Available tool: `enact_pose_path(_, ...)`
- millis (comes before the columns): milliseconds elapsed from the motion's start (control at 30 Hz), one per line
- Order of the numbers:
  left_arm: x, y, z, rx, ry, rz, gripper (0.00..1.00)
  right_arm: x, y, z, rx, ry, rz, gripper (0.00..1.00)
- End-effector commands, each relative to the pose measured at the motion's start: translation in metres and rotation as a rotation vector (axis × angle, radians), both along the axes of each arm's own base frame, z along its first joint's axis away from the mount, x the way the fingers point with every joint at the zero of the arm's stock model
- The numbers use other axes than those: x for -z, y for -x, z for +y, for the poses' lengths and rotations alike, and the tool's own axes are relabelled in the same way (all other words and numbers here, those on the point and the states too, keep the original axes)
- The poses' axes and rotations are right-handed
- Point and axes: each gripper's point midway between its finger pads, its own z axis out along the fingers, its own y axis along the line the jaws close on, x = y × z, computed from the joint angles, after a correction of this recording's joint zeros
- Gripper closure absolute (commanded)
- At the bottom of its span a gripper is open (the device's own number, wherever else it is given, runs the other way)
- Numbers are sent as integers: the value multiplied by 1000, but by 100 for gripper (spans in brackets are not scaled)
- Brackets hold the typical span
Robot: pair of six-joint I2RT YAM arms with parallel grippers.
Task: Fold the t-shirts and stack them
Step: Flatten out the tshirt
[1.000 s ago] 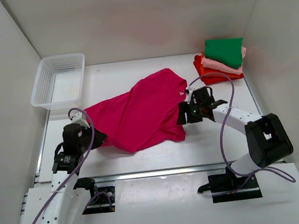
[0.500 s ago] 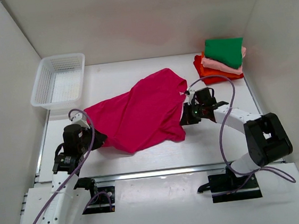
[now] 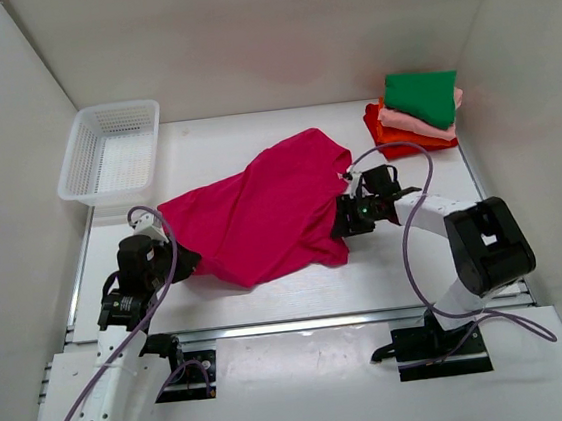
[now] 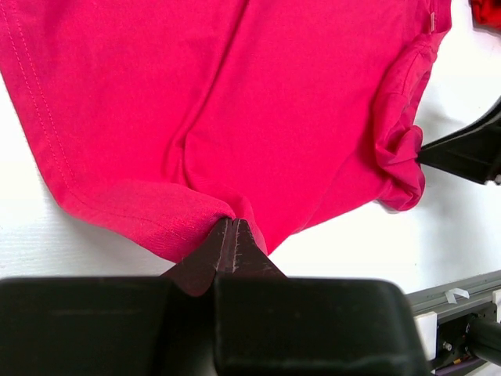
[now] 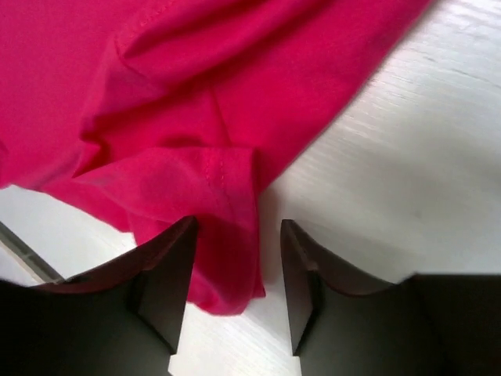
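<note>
White table (image 3: 270, 292) carries a magenta shirt (image 3: 261, 213); left gripper (image 4: 232, 229) pinches its hem, jaws closed; right gripper (image 5: 236, 229) gapes astride its bunched edge.

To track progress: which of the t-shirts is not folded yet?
The magenta t-shirt: it lies spread and rumpled mid-table, while the others sit as neat rectangles in the folded stack at the far right.

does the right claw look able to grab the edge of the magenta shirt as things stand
Likely yes: the right claw is open, with a bunched edge of the magenta shirt lying between its fingers and nothing covering it. The left claw grips the opposite edge.
</note>
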Motion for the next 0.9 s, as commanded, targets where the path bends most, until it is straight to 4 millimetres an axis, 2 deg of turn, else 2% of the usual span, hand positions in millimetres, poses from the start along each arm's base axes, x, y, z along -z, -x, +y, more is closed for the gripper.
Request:
enact_pose_path(0,-5,1,-2,11,7,-16,100,-14,-12,18,-58,-49,-56,81)
enact_pose_path(33,-3,2,-2,15,6,-12,100,-13,-10,16,-48,-33,-53,100)
enact_pose_path(100,-5,2,-4,18,13,-16,100,-17,-5,6,-11,-22,-57,100)
enact_pose_path(133,-4,2,-3,19,5,-14,100,-28,-1,-3,24,-19,-66,100)
enact_pose_path(167,-5,2,-3,17,8,-16,100,-23,11,-18,64,0,-10,100)
enact_pose_path(200,-6,2,-4,24,8,-17,100,-38,14,-27,101,15,-48,100)
enact_pose_path(267,-2,2,-2,15,-4,-12,100,-55,35,-62,261,66,-38,100)
enact_pose_path(300,-6,1,-3,13,5,-25,100,-56,43,-69,308,72,-22,100)
enact_pose_path(333,-3,0,-4,14,15,-23,100,-64,54,-80,353,93,-32,100)
enact_pose_path(367,-2,0,-7,21,31,-18,100,-59,65,-87,401,118,4,100)
enact_pose_path(433,-4,-2,-9,25,42,-29,100,-81,70,-92,458,60,-77,100)
enact_pose_path(467,-4,-3,-10,25,47,-25,100,-92,73,-85,430,-6,-109,96)
enact_pose_path(500,-3,-2,-11,33,42,-25,100,-96,74,-82,423,-36,-120,82)
enact_pose_path(533,-3,-3,-10,31,37,-18,100,-105,74,-76,405,-79,-140,61)
enact_pose_path(600,-4,-3,-9,32,28,-21,100,-114,76,-65,352,-96,-176,46)
enact_pose_path(667,-3,-2,-8,29,25,-17,100,-115,70,-69,375,-49,-213,28)
enact_pose_path(733,-8,-2,-8,29,27,-26,100,-106,67,-79,399,0,-197,25)
enact_pose_path(867,-8,-2,-8,24,27,-25,100,-66,62,-98,413,84,-87,30)
